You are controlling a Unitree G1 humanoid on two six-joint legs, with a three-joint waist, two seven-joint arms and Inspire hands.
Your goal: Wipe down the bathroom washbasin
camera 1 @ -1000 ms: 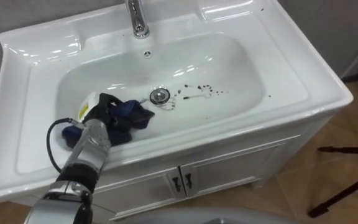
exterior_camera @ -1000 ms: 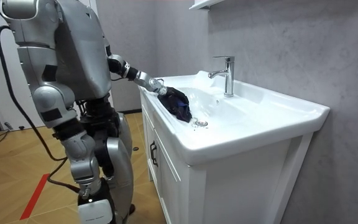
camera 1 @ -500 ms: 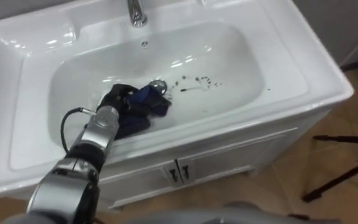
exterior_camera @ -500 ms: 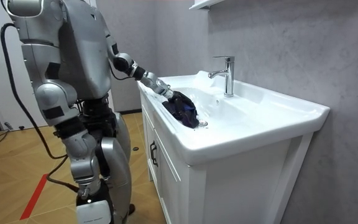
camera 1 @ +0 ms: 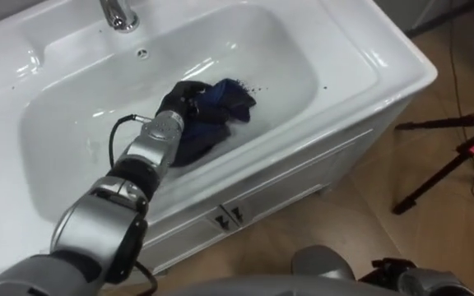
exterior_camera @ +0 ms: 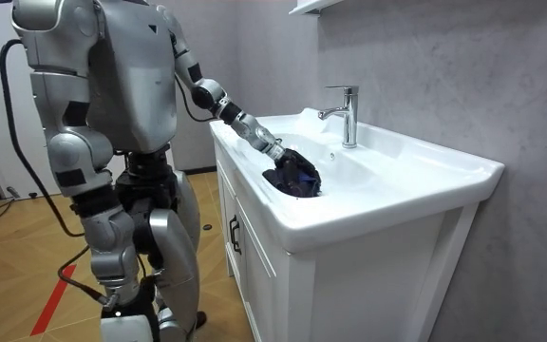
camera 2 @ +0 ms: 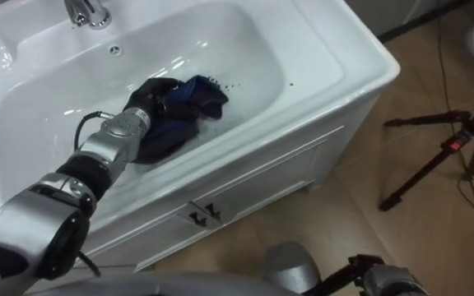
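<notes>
The robot stands at the white basin (camera 1: pixel 377 57). Its left arm reaches out straight, down into the bowl. The left hand (camera 1: pixel 181 100) is curled round the dark blue cloth (camera 1: pixel 225 103) — the cloth lies bunched on the bottom, near the middle.

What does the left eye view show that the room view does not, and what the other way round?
Left eye view: dark specks in the white basin beside the dark blue cloth, a tripod on the wooden floor. Room view: the tap at full height, the grey wall, the robot standing before the cabinet. Both: the basin and the left hand gripping the cloth inside it.
</notes>
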